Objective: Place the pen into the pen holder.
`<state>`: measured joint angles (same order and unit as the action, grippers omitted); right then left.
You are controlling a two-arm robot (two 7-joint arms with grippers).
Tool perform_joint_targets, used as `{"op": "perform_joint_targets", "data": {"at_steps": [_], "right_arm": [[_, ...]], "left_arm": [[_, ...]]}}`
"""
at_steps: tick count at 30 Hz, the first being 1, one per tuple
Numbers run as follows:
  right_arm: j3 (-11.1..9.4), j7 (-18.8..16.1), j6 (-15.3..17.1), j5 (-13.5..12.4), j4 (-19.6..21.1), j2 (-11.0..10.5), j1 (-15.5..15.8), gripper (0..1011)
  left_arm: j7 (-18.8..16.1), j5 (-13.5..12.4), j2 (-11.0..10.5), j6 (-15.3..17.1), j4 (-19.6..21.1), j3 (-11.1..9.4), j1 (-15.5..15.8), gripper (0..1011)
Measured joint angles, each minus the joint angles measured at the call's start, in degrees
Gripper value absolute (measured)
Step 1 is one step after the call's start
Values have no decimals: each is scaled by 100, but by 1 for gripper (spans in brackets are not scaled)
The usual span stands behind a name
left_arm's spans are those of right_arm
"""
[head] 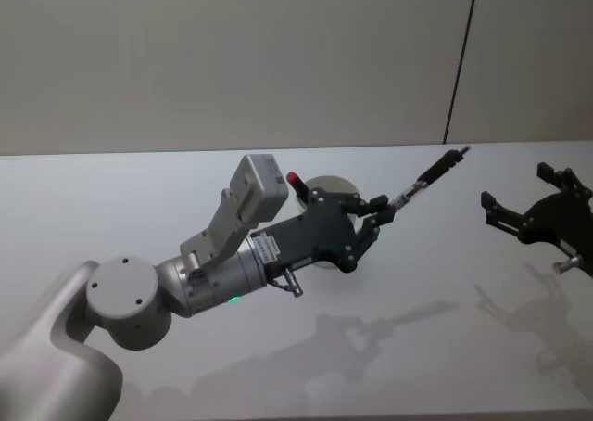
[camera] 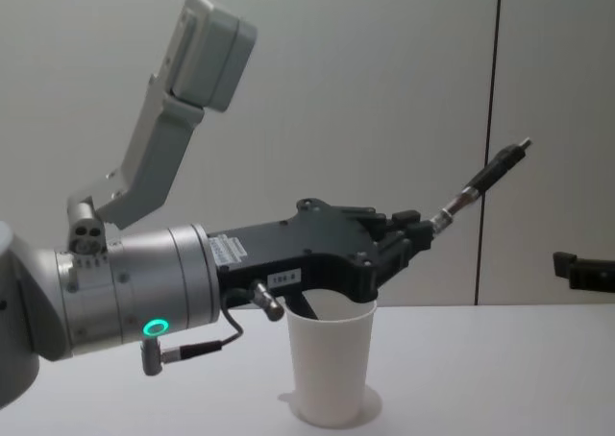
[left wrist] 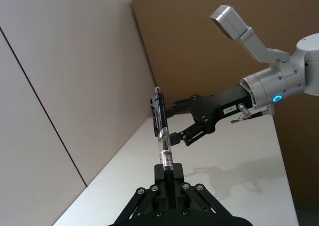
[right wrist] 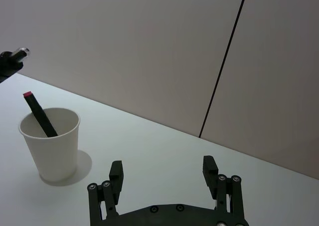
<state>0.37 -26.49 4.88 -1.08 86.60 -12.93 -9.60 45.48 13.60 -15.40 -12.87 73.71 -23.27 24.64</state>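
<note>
left gripper (camera: 415, 232): clamped narrow on the pen (head: 428, 175) — grip at the pen's lower end, rest of the barrel sticking out past the fingertips
left gripper position: over the pen holder (right wrist: 50, 146), palm just above the rim in the chest view, fingertips out past the rim toward the robot's right
pen: tilted, free end pointing up and toward the robot's right; clear barrel near the grip, black section with a clip at the far end; in the air, outside the pen holder, touching nothing but the fingers
pen holder: white paper cup, upright on the table (head: 111, 198), partly hidden behind the left gripper in the head view
inside the pen holder: black stick (right wrist: 40, 116) with a red tip, leaning on the rim, tip poking above it
right gripper (right wrist: 163, 167): spread wide, nothing between the fingers
right gripper position: off to the robot's right, above the table — well apart from the pen holder and clear of the pen's free end
table: white, shadows of both arms on it
backdrop: plain grey wall (head: 232, 59) with one dark vertical seam (head: 460, 59)
</note>
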Motion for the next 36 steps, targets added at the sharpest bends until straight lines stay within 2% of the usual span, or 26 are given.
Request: {"op": "perform_joint_targets", "data": {"at_steps": [9,17,25,34,35,36], "right_arm": [[1,-1,-7,-5,0,-4,0,1002],[-6,-75,-64,-116,7,-31,18,1002],[-61,-343,-97,-445,35,-97,58,1002],[-179,-871,83,-1045,86,-240,119,1002],[-179,-871,83,-1045,86,-240,119,1002],[-210,-1017,171,-1203,100,-284,130,1002]], "left_arm": [[101,60,13,-36,-33,-32,4,107],[146,89,17,-51,-47,-46,8,107],[167,101,21,-56,-53,-53,9,107],[180,108,24,-61,-57,-59,9,107],[181,110,24,-62,-58,-60,9,107],[181,110,24,-62,-58,-60,9,107]]}}
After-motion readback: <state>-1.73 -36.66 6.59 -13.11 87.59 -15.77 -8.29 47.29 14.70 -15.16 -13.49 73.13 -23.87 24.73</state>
